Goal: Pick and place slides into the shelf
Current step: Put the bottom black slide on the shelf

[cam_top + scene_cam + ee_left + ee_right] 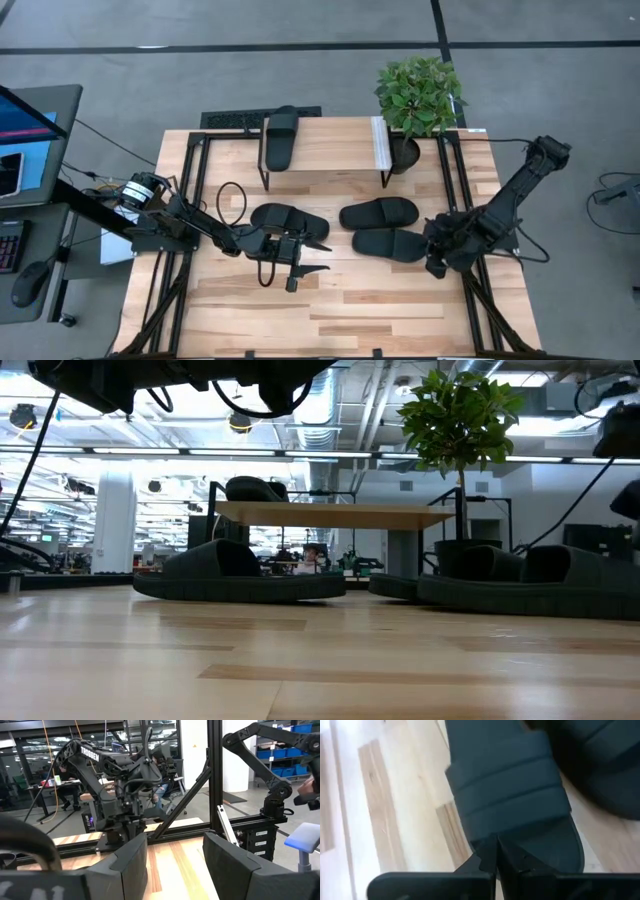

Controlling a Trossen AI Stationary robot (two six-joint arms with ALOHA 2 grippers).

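Four black slides show in the high view. One (pixel 280 135) lies on the light-wood shelf (pixel 330 148), toward its left end. Another (pixel 288 220) rests on its sole left of the table's middle. The last two lie side by side to the right, one farther (pixel 380 212) and one nearer (pixel 392 244). My left gripper (pixel 312 257) hovers open just near of the left slide, holding nothing. My right gripper (pixel 496 851) is shut, at the right-hand end of the nearer slide (pixel 510 785). In the low view the left slide (pixel 240 575) and the right pair (pixel 530 585) sit flat in front of the shelf (pixel 340 512). My right gripper has its shut fingertips (pixel 487 857) over the bare end of the nearer right slide's sole (pixel 555 845), beyond the strap. It comes at that end from the table's right side. I cannot tell whether the tips touch the sole. The slide lies flat on the table.
A potted plant (pixel 420 95) stands at the shelf's right end. A keyboard (pixel 240 118) lies at the table's far edge, and a desk with a monitor (pixel 30 130) stands off to the left. Bare planks (pixel 340 310) stretch along the near edge.
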